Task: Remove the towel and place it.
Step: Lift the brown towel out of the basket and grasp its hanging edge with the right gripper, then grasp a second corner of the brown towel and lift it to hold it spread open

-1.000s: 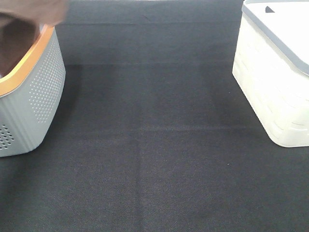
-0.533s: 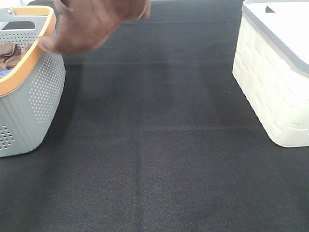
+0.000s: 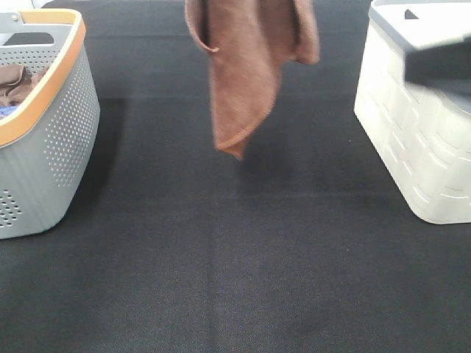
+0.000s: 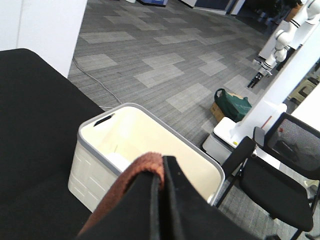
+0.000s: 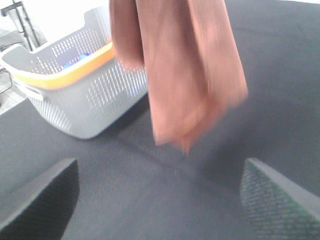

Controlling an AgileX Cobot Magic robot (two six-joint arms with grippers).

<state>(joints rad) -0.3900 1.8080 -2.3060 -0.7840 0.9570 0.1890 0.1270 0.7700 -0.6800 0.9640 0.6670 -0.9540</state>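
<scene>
Towel (image 3: 246,73) hangs vertical; lowest corner points down

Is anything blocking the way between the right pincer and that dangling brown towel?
Nothing visible does. The right pincer is open and the towel hangs ahead of it over the table; the grey basket stands off to the side.

1. A black woven bench (image 3: 221,257) carries everything
2. A grey perforated basket (image 3: 55,147) with an orange rim stands at the left edge of the bench; brown cloth (image 3: 16,79) and something blue lie inside it
3. A cream bin (image 3: 412,140) with a grey rim stands at the right edge, well apart from the basket, open on top
4. Beyond the bench, on a grey tiled floor (image 4: 150,50): a black mesh chair (image 4: 280,185), a green bag (image 4: 232,104) and a thin cable (image 4: 95,80)
</scene>
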